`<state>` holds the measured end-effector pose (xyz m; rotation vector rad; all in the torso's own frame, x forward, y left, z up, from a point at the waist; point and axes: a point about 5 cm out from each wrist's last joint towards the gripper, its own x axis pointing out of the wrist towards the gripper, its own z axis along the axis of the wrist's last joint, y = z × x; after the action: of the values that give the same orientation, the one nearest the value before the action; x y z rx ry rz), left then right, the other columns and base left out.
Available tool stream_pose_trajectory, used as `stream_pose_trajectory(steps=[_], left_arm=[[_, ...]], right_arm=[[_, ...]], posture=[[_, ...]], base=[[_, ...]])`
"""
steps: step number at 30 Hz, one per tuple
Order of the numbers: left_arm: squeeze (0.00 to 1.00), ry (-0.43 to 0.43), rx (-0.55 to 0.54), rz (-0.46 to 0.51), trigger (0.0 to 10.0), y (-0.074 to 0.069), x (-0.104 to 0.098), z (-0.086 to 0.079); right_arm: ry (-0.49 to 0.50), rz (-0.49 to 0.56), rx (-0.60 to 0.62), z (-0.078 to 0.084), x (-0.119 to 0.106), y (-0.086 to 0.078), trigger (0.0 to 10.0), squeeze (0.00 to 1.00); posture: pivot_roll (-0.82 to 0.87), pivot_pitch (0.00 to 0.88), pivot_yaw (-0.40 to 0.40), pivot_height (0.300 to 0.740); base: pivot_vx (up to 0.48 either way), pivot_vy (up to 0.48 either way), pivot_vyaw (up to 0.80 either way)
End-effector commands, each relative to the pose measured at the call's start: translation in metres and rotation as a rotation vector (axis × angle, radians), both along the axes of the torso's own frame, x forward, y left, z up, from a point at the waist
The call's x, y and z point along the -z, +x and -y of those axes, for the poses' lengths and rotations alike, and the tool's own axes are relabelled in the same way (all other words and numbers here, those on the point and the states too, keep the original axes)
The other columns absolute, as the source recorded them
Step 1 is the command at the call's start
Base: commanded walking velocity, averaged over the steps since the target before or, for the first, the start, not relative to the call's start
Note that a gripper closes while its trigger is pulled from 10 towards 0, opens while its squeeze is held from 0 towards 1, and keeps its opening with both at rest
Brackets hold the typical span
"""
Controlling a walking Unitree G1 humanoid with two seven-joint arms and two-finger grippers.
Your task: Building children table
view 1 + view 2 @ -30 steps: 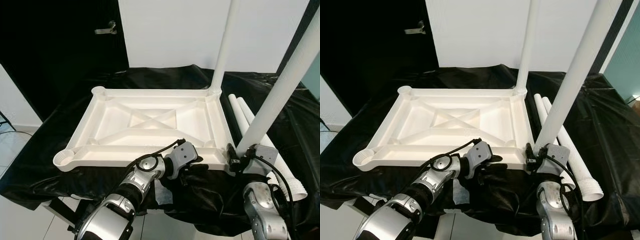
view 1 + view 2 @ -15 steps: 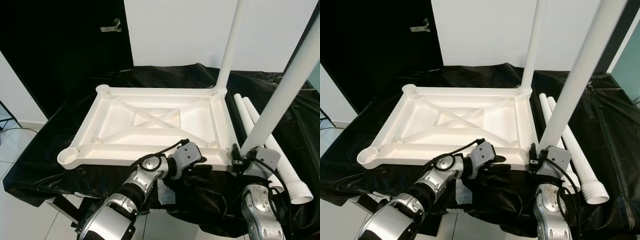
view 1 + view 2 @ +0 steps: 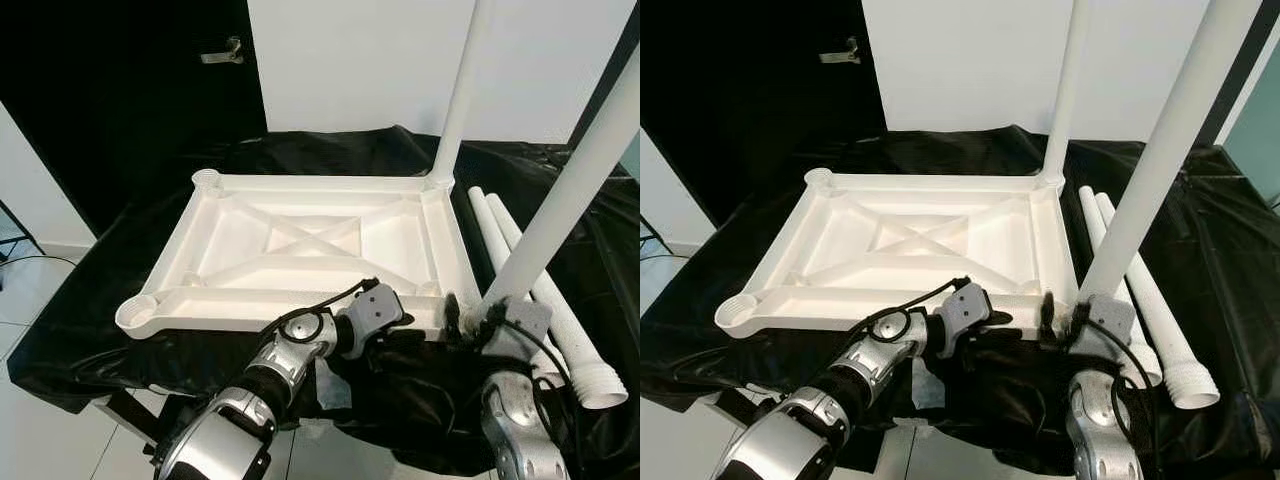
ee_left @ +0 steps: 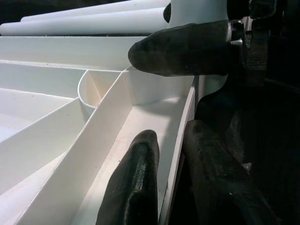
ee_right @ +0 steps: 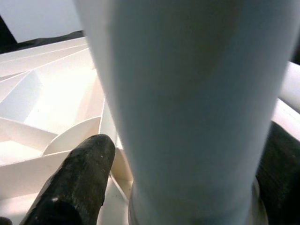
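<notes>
Black sheeting [image 3: 150, 250] covers the table. Left claw [image 4: 164, 187] pinches the inverted tabletop's [image 3: 300, 250] near rim. Right claw [image 3: 465, 318] grips the near-right leg [image 3: 560, 200], about as upright as before, seating in the socket beside it.

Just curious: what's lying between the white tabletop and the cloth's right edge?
Two loose white legs lie side by side on the black cloth, right of the tabletop, in both eye views.

Head stereo pair looking down over tabletop [image 3: 300, 250], wrist cameras close at its near right corner
</notes>
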<state>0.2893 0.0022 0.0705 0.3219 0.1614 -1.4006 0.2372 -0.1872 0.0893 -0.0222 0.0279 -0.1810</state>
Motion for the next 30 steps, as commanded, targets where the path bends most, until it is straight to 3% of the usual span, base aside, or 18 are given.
stream_pose_trajectory(steps=[1,2,4,7,12,13,14,15,23,30], left_arm=[[0.00,0.168,0.034,-0.194,10.0,-0.025,0.046,-0.017],[0.00,0.169,0.034,-0.193,10.0,-0.025,0.046,-0.017],[0.00,0.169,0.034,-0.193,10.0,-0.025,0.046,-0.017],[0.00,0.172,0.040,-0.192,10.0,-0.025,0.046,-0.017],[0.00,0.175,0.048,-0.189,10.0,-0.024,0.045,-0.017],[0.00,0.174,0.047,-0.188,10.0,-0.024,0.044,-0.016],[0.00,0.174,0.046,-0.186,10.0,-0.023,0.044,-0.016],[0.00,0.174,0.044,-0.185,10.0,-0.023,0.044,-0.016],[0.00,0.177,0.037,-0.186,10.0,-0.022,0.045,-0.020],[0.00,0.179,0.037,-0.187,10.0,-0.023,0.045,-0.021]], right_arm=[[-0.024,-0.092,-0.056,0.007,0.015,-0.004,10.0,1.00],[-0.070,-0.109,-0.138,0.010,0.015,-0.003,10.0,0.00],[-0.070,-0.109,-0.138,0.010,0.015,-0.003,10.0,0.00],[-0.286,-0.124,-0.387,0.020,0.005,0.003,10.0,0.00],[-0.344,-0.114,-0.471,0.033,-0.012,0.012,10.0,0.00],[-0.355,-0.122,-0.514,0.032,-0.013,0.012,9.0,0.00],[-0.361,-0.129,-0.555,0.031,-0.014,0.011,2.0,0.00],[-0.363,-0.133,-0.585,0.029,-0.014,0.010,0.0,0.00],[-0.208,-0.123,-0.657,0.018,-0.012,0.004,0.0,0.00],[-0.162,-0.156,-0.680,0.008,-0.003,0.001,0.0,0.00]], posture=[[-0.16,0.000,0.034,0.740],[-0.17,0.000,0.037,0.740],[-0.17,0.000,0.037,0.740],[-0.18,0.000,0.047,0.740],[-0.18,0.000,0.052,0.740],[-0.17,0.000,0.051,0.740],[-0.17,0.000,0.051,0.740],[-0.17,0.000,0.051,0.740],[-0.16,0.000,0.052,0.740],[-0.16,0.000,0.055,0.740]], base=[[0.000,0.000,0.00],[0.000,0.000,0.00],[0.000,0.000,0.00],[0.000,0.000,0.00],[0.000,0.000,0.00],[0.000,0.000,0.00],[0.000,0.000,0.00],[0.000,0.000,0.00],[0.000,0.000,0.00],[0.000,0.000,0.00]])
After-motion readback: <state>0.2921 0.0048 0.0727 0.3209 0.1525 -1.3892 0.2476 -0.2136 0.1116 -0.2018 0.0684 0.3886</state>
